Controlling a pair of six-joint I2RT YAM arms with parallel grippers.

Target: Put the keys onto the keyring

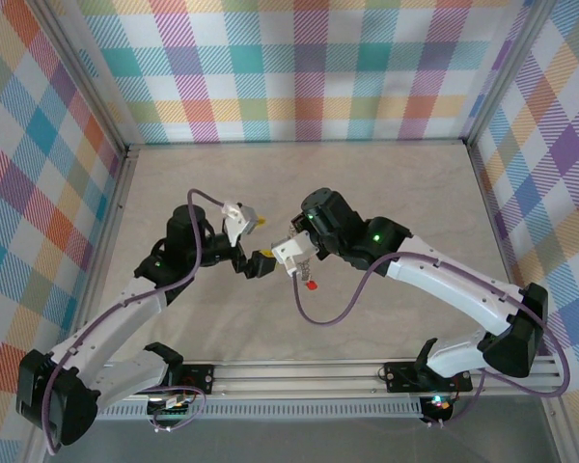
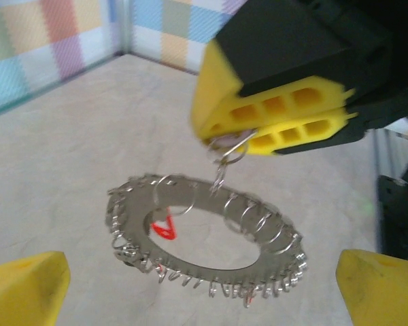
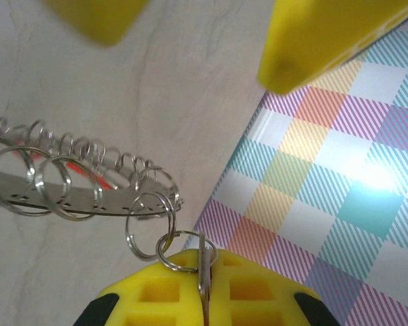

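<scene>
nearest, top cam: both arm bases sit on a metal rail [image 1: 299, 371] at the near edge of the table [image 1: 396, 183], w/ a purple cable [image 1: 340, 311] looping off the right arm. both arms reach in & meet over mid table, wrists almost nose to nose.

left gripper [image 2: 202, 295]: jaws wide apart, holding nothing. its yellow fingertips [image 2: 24, 288] sit at the two bottom corners of its own wrist cam. the keyring [image 2: 130, 219] hangs btw & just beyond them, touching neither.

right gripper [image 3: 205, 275]: fingers pressed together, clamped on a thin flat metal key w/ a small split ring [image 3: 180, 251] thru it at the very tips. that small ring links thru another loop to the keyring's rim, so the keyring dangles under the right gripper, tilted, hanging in the air above the table. its rim is lined w/ many wire loops & its middle is open.

a red key [image 2: 164, 229] shows in the keyring's open middle in the left wrist cam; can't tell how it's attached. in the top cam a red speck hangs just under the right gripper.

farthest: pastel plaid walls [image 1: 299, 68] round the back & sides.
</scene>
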